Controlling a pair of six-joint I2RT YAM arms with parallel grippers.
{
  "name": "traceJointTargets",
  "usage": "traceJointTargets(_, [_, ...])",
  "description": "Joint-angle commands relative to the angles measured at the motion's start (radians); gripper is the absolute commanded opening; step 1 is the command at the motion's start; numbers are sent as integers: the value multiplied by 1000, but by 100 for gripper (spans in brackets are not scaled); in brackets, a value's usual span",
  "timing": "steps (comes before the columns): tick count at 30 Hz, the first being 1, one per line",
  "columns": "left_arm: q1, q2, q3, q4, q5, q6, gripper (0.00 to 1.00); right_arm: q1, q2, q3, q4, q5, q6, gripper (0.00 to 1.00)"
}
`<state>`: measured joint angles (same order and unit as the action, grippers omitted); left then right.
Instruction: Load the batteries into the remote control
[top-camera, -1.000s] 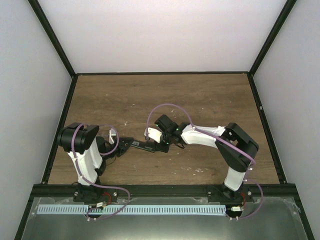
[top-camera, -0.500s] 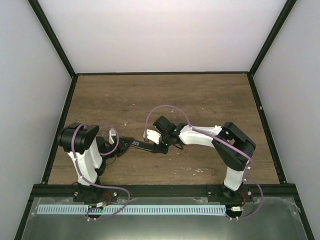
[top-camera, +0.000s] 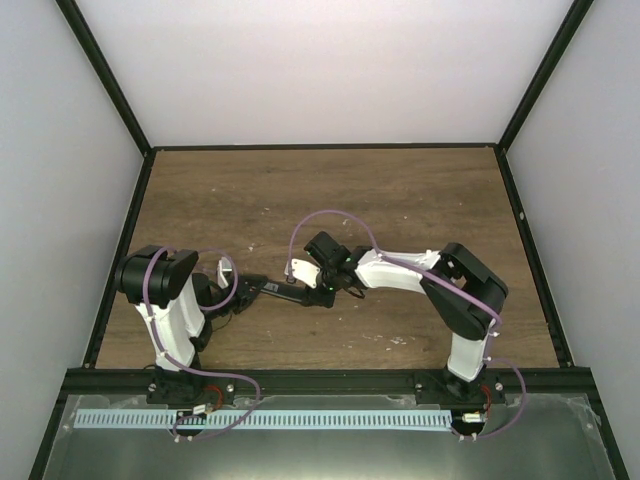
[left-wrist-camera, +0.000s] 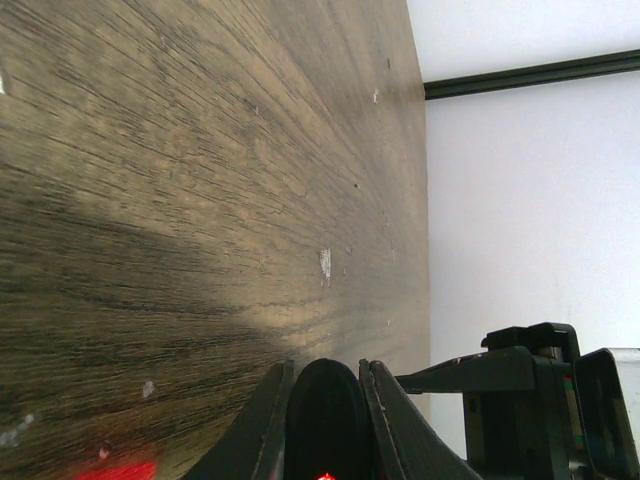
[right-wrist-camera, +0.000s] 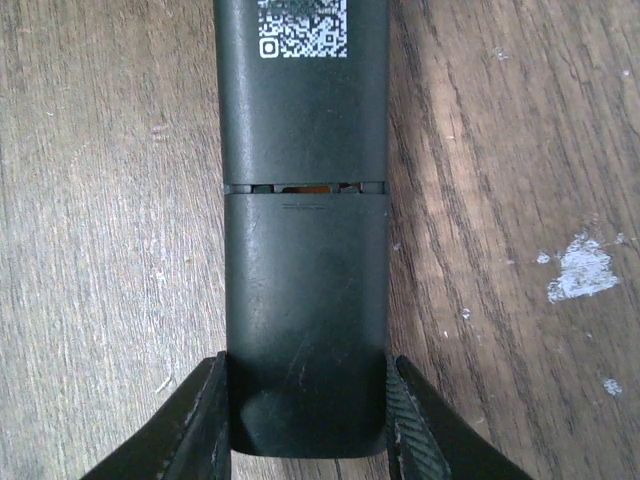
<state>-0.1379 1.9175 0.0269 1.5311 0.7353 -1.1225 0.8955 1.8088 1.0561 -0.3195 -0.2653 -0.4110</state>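
Remote control (right-wrist-camera: 305, 300) is held at both ends, near the middle of the table (top-camera: 400, 200), slightly left and toward the near edge; whether it rests on the wood or is just above it cannot be told. Right gripper (right-wrist-camera: 307, 425) is pinched on the cover end, with the fingers (right-wrist-camera: 212, 425) pressed against both sides. Left gripper (left-wrist-camera: 325, 420) is clamped on the opposite rounded end. The back face is turned up, QR label (right-wrist-camera: 303, 25) visible. Battery cover (right-wrist-camera: 305, 330) is fitted but not seated: a thin gap is left at the seam, with a sliver of orange-brown showing in it. The 2 batteries are not seen in any view, so it cannot be confirmed that they are inside. Judged status: late stage, with the cover to be slid the last bit shut. Only white specks (right-wrist-camera: 580, 270) are seen on the wood.
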Motion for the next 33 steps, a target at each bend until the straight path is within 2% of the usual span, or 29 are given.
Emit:
traceJointTargets(1, [0, 17, -16, 74, -39, 70, 0, 7, 29, 40, 2, 4, -11, 28])
traceJointTargets(8, [0, 14, -19, 74, -39, 72, 0, 8, 31, 34, 6, 8, -9, 32])
traceJointTargets(23, [0, 9, -22, 74, -40, 72, 0, 7, 8, 24, 30, 26, -16, 53])
traceJointTargets(33, [0, 5, -27, 73, -42, 73, 0, 0, -99, -1, 70, -22, 5, 59])
